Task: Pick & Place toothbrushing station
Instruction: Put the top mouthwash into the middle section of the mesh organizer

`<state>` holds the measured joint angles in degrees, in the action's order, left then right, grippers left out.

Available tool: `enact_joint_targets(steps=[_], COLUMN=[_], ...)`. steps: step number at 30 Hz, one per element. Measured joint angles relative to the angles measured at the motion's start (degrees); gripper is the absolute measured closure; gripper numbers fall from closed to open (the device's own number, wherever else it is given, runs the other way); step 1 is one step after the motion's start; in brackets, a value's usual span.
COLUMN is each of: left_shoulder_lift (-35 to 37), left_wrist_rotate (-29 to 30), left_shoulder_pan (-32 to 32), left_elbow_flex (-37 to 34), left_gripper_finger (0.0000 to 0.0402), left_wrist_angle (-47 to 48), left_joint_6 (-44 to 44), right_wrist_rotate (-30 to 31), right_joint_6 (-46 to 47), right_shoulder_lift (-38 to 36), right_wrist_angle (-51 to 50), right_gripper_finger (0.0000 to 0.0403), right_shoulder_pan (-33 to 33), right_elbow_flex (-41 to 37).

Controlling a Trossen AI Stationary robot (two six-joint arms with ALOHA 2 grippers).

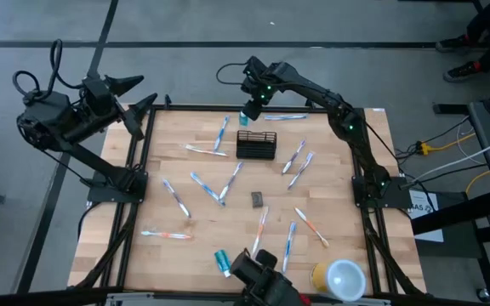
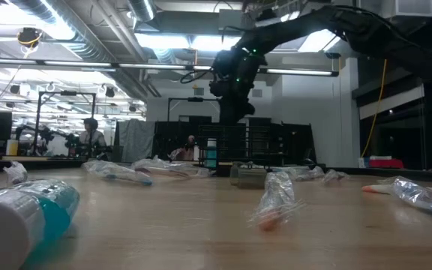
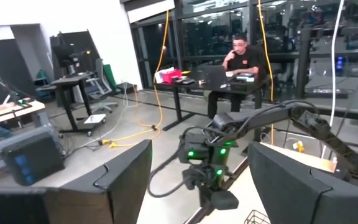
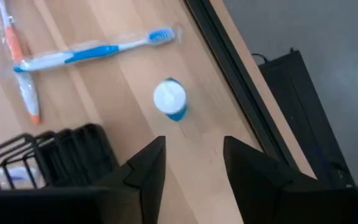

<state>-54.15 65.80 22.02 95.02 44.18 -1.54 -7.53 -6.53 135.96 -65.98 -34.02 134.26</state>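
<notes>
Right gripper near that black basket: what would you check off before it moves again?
1. Right gripper open and empty: ok.
2. Small tube clear of its fingers: ok.
3. Tube inside the black mesh holder: not ok, it stands on the table beside the holder.
4. Holder upright on the table: ok.
5. Toothbrushes gathered in: not ok, many lie scattered.
6. Left gripper out of the way: ok, open, off the table's corner.
</notes>
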Motion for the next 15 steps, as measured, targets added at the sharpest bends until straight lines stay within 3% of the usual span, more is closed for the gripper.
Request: enact_joint_targets(steps=[6, 15], left_shoulder_lift=[0.0, -1.0], left_wrist_rotate=[-1.6, -2.5], left_shoulder_pan=[0.0, 0.0], left_elbow_flex=[0.0, 0.0], left_gripper_finger=[0.0141, 0.0141], left_wrist_angle=[-0.7, -0.7], left_joint_6=[1.6, 4.8], right_wrist_rotate=[-1.7, -4.0], right_joint_6=[0.0, 0.7], right_shoulder_lift=[0.3, 0.7], right_wrist_angle=[4.4, 6.6], right_gripper_finger=[0.0212, 0.0212], right_shoulder_pan=[1.2, 2.0], right_elbow_flex=[0.0, 0.0])
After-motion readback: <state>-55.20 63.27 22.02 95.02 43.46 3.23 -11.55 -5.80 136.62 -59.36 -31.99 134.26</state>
